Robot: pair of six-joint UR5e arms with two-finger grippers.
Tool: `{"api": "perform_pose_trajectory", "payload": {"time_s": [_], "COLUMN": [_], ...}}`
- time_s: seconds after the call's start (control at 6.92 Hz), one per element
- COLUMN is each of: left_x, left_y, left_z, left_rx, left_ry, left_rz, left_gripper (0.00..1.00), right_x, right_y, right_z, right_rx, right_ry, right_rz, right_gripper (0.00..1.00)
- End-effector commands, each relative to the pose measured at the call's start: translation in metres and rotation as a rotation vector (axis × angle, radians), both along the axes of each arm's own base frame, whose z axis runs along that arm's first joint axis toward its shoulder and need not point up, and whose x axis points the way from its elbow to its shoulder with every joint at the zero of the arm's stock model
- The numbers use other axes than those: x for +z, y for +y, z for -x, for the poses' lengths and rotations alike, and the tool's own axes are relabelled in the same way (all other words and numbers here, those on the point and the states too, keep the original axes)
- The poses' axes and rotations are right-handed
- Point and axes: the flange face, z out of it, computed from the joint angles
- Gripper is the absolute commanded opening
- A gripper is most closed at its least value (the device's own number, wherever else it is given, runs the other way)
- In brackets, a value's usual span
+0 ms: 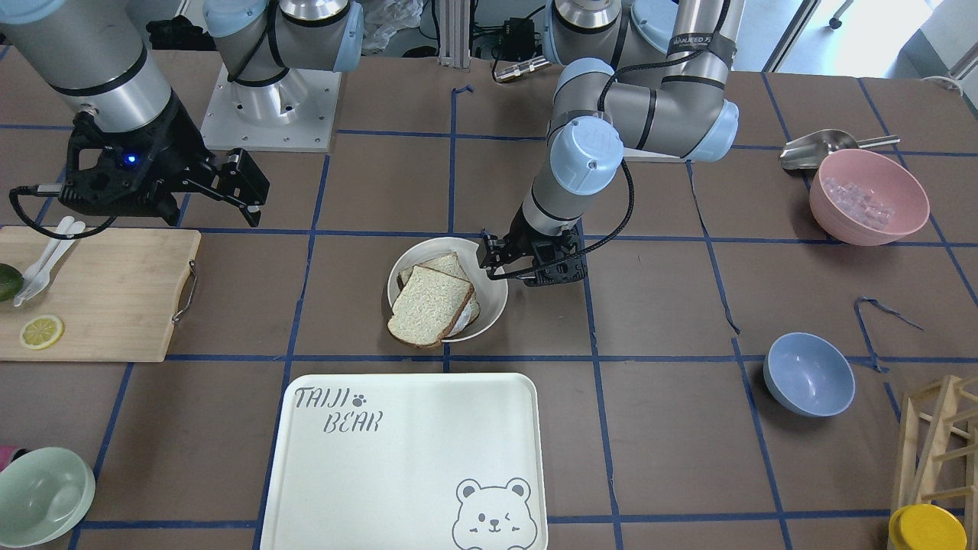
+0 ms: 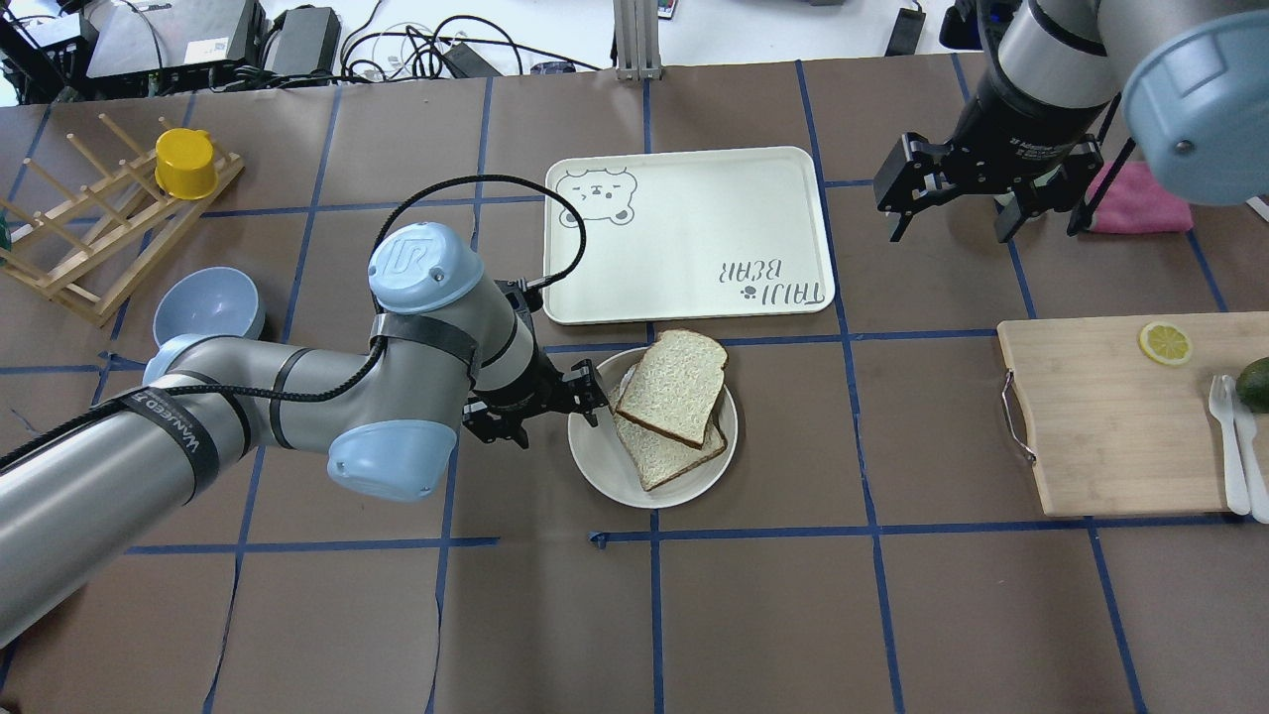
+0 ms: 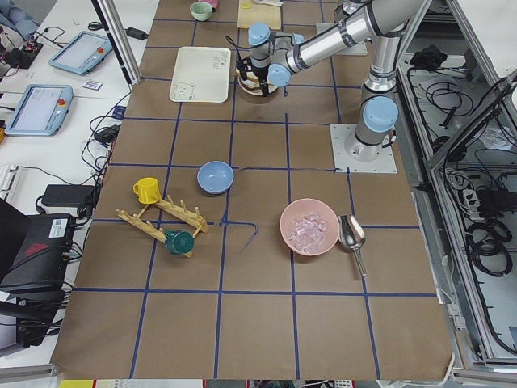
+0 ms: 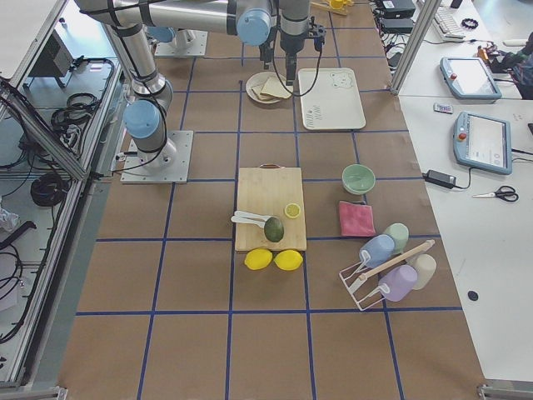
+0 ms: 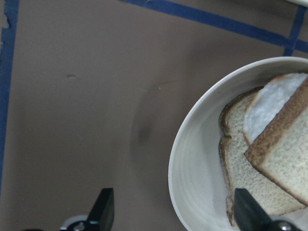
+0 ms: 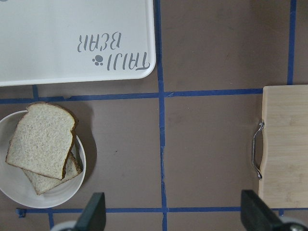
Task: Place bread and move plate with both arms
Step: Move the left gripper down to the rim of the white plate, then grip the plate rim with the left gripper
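Note:
The bread point(image 2: 674, 385) lies on top of a smaller slice point(image 2: 662, 458) in the round cream-white plate point(image 2: 595, 466), with a bit of egg white showing between them. My left gripper point(image 2: 587, 399) is open at the plate's left rim. In the left wrist view point(image 5: 173, 214) one finger is outside over the table and the other is over the plate point(image 5: 192, 168) beside the bread point(image 5: 284, 144). My right gripper point(image 2: 952, 210) is open and empty, held high to the right of the tray. Its wrist view shows the bread point(image 6: 42, 139) and plate point(image 6: 14, 192) at lower left.
The white bear-print tray point(image 2: 694, 228) lies just beyond the plate. A wooden cutting board point(image 2: 1110, 416) with a lemon slice, cutlery and an avocado is on the right. A blue bowl point(image 2: 208, 307) and wooden rack point(image 2: 89, 238) are on the left; a pink cloth point(image 2: 1140, 203) is at far right.

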Motion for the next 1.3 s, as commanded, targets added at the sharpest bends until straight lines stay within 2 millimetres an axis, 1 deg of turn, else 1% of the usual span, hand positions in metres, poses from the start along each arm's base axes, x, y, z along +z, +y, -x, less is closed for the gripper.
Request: {"api": "perform_pose_trajectory", "payload": {"time_s": [0.0,0.14,0.29,0.43,0.87,1.01,1.16], "left_x": [-0.018,-0.023,-0.029,-0.029,-0.028,-0.028,-0.027], "left_y": [-0.001,0.000,0.000,0.000,-0.001,0.000,0.000], "left_z": [0.012,0.015,0.016,0.016,0.017,0.019,0.020], "left_rx": [-0.001,0.000,-0.001,-0.001,-0.004,-0.007,-0.008], "left_ry": [-0.003,-0.005,-0.006,0.001,0.007,0.032,0.036], "left_rz": [0.002,-0.010,-0.021,-0.026,-0.022,-0.028,-0.026], "left_gripper": [0.83,0.79,0.69,0.52,0.22,0.14,0.10], "right_x": [-0.002,-0.005,-0.006,-0.006,-0.006,-0.008,-0.008], "right_y": [0.001,0.000,0.000,0.000,0.000,0.001,0.001], "right_z": [-0.001,-0.001,0.000,0.000,0.000,0.000,0.000], "right_rx": [0.002,0.000,0.000,0.000,0.000,0.000,0.000], "right_ry": [0.001,0.001,0.002,0.002,0.004,0.006,0.006], "right_rz": [-0.003,0.001,0.001,0.001,0.003,0.001,0.001], "right_gripper": [1.00,1.00,1.00,1.00,1.00,1.00,1.00]}}
